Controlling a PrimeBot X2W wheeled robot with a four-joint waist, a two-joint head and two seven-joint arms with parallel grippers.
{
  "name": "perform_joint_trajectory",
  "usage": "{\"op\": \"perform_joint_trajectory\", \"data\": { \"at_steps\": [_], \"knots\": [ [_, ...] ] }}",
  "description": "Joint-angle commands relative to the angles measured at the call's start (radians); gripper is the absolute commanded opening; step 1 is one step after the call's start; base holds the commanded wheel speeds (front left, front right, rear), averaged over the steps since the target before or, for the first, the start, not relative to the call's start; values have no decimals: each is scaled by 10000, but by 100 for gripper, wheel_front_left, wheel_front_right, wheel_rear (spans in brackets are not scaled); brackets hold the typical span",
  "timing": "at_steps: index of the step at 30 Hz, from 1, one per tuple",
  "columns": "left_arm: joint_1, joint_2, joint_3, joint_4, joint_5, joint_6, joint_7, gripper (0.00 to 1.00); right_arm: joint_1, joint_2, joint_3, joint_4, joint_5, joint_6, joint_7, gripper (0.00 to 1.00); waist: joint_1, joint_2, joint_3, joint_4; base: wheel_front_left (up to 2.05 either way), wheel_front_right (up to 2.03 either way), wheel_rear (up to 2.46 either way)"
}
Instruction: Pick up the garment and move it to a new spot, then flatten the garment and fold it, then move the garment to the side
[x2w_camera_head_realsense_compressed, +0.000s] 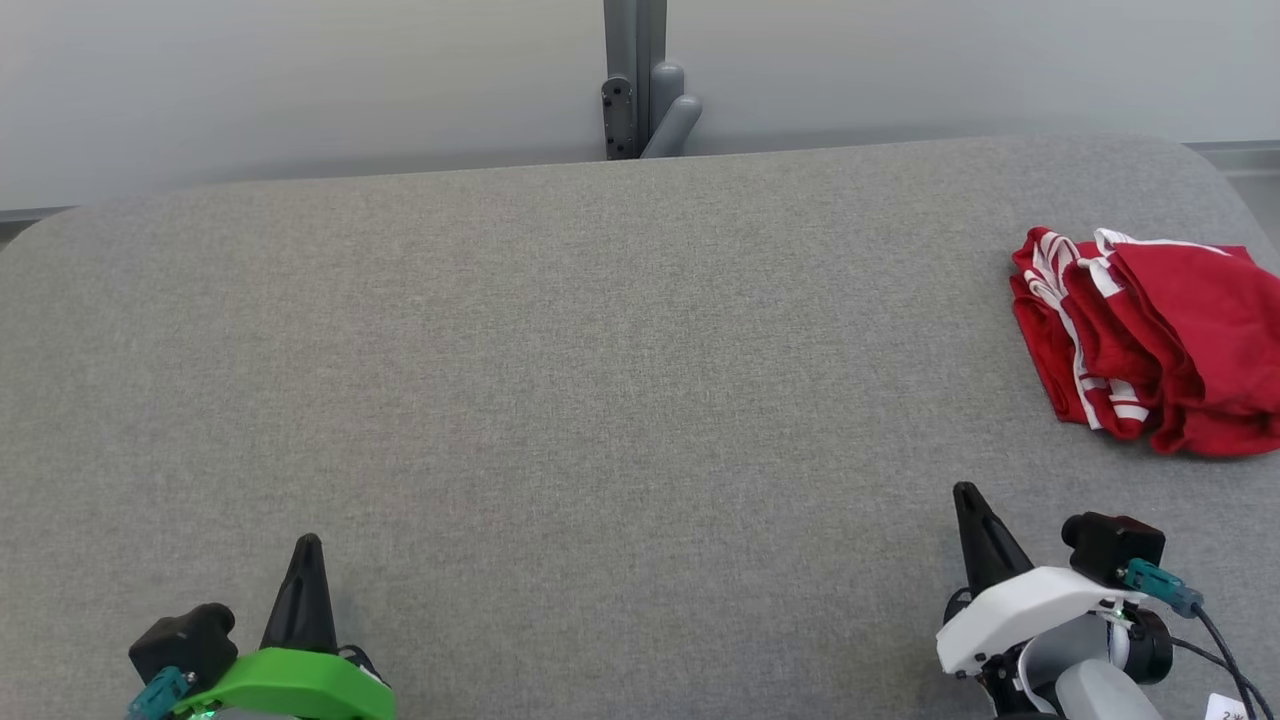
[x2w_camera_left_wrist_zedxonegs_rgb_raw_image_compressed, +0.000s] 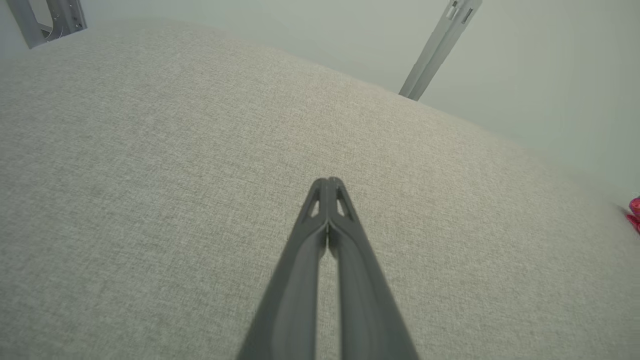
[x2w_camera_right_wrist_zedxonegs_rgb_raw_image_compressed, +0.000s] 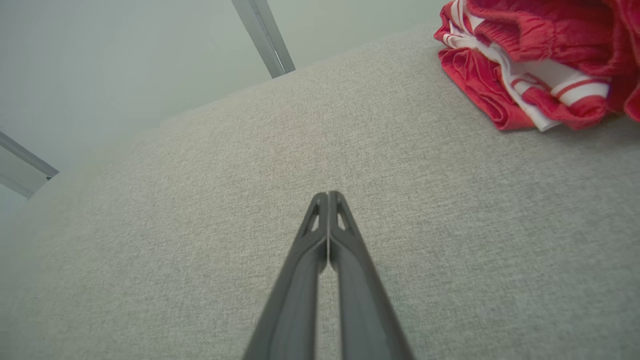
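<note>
L hand (x2w_camera_head_realsense_compressed: 307, 545) & R hand (x2w_camera_head_realsense_compressed: 968, 495) both closed, empty; fingertips fwd.

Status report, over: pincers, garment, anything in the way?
Left pincer shut, empty. Right pincer shut, empty. Red garment folded at grey table's right edge, untouched. Path from right pincer looks open.
</note>
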Motion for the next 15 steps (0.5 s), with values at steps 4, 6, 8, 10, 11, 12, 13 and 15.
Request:
{"op": "perform_joint_trajectory", "data": {
  "at_steps": [4, 6, 8, 10, 11, 12, 13, 15],
  "knots": [
    [-360, 31, 92, -310, -975, 40, 199, 0, -264, -32, -146, -285, 982, -3, 211, 0, 0, -4, -8, 2, 0, 0, 0],
    [-386, 33, 115, -358, -1302, 58, 277, 0, -274, -34, -186, -324, 1316, -3, 292, 0, 0, -4, -11, 3, 0, 0, 0],
    [-416, 34, 139, -410, -1628, 77, 356, 0, -284, -36, -226, -363, 1650, -3, 374, 0, 0, -4, -15, 4, 0, 0, 0],
    [-444, 36, 165, -458, -1947, 96, 436, 0, -296, -38, -268, -398, 1973, -3, 454, 0, 0, -4, -19, 5, 0, 0, 0],
    [-457, 37, 178, -481, -2107, 105, 474, 0, -302, -39, -290, -414, 2135, -3, 495, 0, 0, -4, -21, 6, 0, 0, 0],
    [-470, 37, 191, -503, -2258, 114, 514, 0, -308, -40, -310, -430, 2293, -4, 534, 0, 0, -4, -22, 6, 0, 0, 0],
    [-483, 38, 205, -524, -2408, 121, 557, 0, -312, -41, -331, -446, 2447, -4, 575, 0, 0, -4, -24, 6, 0, 0, 0],
    [-505, 40, 231, -561, -2715, 136, 632, 0, -320, -43, -373, -475, 2756, -4, 655, 0, 0, -4, -28, 7, 0, 0, 0]
  ]
}}
